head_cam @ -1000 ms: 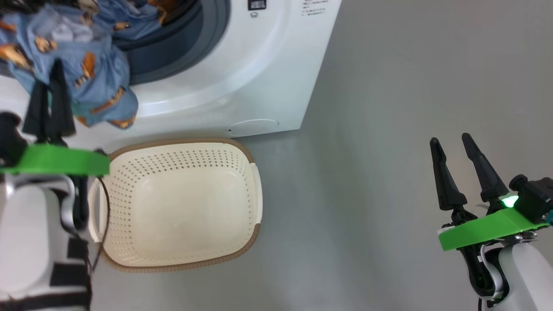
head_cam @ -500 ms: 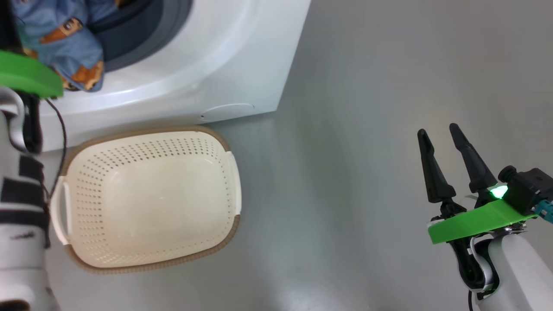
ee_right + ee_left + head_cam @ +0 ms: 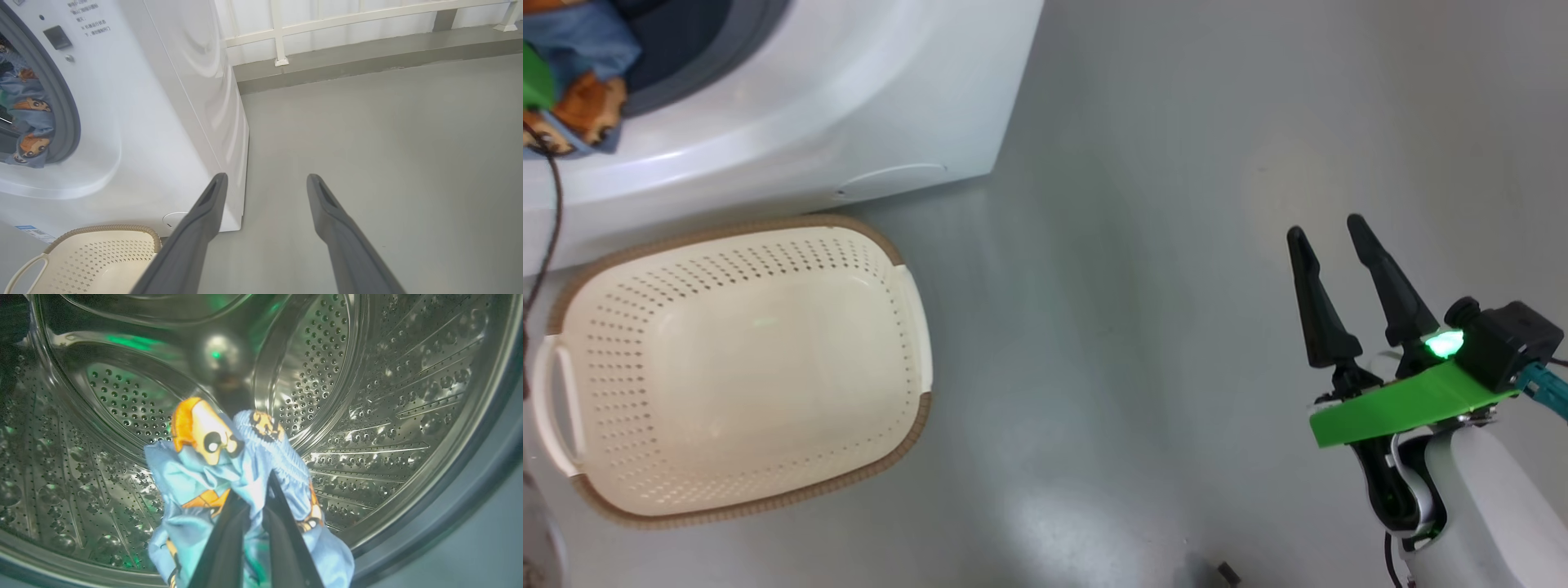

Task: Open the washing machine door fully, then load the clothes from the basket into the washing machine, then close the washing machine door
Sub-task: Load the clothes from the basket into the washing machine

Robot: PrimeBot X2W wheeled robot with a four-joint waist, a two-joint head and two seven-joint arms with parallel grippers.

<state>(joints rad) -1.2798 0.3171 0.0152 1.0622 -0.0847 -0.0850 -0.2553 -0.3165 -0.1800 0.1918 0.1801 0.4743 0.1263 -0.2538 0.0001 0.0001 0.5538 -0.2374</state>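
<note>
Left end effector (image 3: 253, 489) pinching one blue clothes bundle (image 3: 192, 475) inside drum (image 3: 388, 396), one basket (image 3: 727, 261)

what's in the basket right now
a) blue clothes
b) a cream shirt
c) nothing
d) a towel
c: the basket shows only its bare cream bottom and perforated walls, while the blue bear-print clothes are pinched in the left pincer inside the steel drum.

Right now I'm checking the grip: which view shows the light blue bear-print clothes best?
Left wrist view: the clothes sit centred, clamped by the left end effector. Head view catches one corner; right wrist view, a distant bunch.
</note>
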